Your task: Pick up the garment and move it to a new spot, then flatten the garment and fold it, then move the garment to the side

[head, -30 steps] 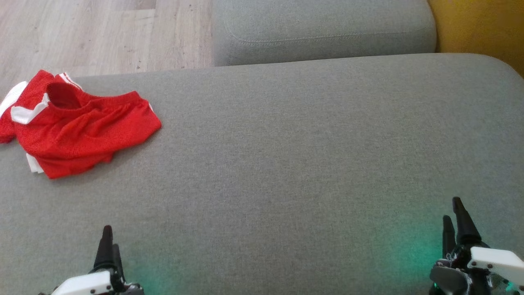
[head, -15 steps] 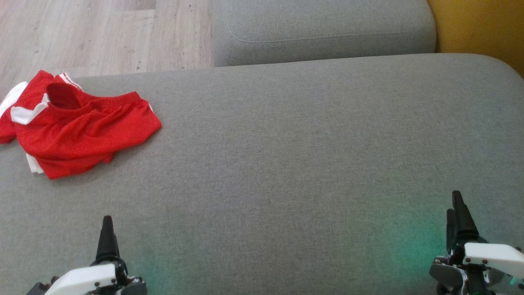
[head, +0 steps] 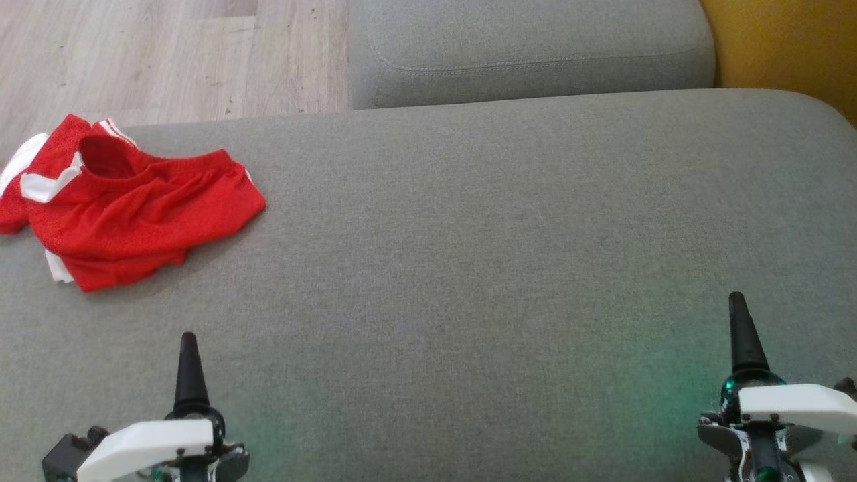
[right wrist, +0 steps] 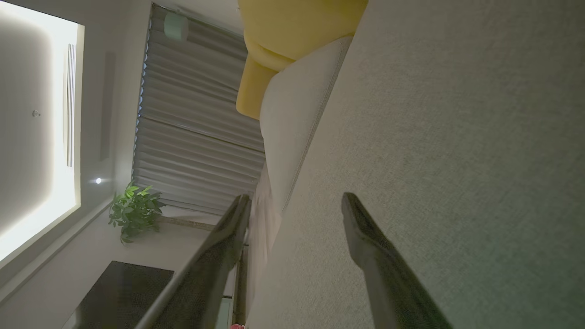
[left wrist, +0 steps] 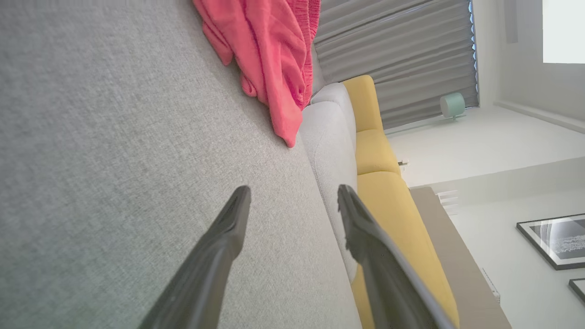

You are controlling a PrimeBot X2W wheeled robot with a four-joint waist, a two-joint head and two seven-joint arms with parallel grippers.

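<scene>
While left claw (left wrist: 292,192) and right claw (right wrist: 296,198) gape empty, the garment (head: 134,214) lies crumpled.

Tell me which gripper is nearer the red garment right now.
Left. The red garment lies ahead of the left gripper and slightly to its left. The right gripper is far across the grey cushion, at its other side.

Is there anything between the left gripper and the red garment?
No. In the head view, bare grey cushion runs from the left gripper to the red garment; the left wrist view agrees.
</scene>
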